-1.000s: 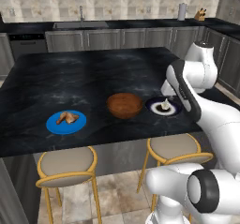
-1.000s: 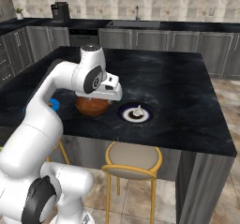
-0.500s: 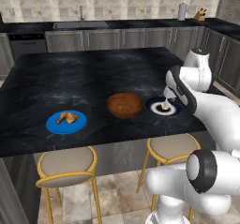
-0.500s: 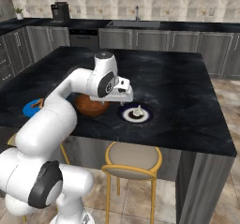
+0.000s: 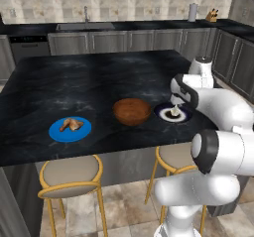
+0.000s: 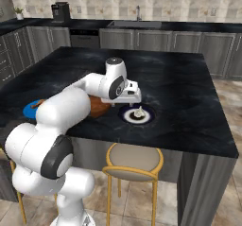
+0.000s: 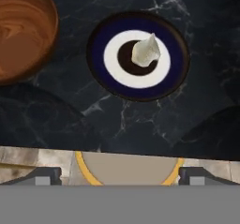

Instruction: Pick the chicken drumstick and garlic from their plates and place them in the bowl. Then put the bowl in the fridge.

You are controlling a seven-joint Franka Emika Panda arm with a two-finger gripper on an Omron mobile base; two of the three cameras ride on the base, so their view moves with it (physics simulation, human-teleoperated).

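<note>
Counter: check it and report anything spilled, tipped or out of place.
Nothing stands out. The garlic sits on the navy plate, the chicken drumstick on the blue plate, and the bowl stands upright and empty between them.

Chunky glossy white plastic arm [image 5: 223, 109], rounded tube segments, dark grey disc caps on the joints [image 6: 53, 157], bulbous white base; looks pretty toy-like.
</note>
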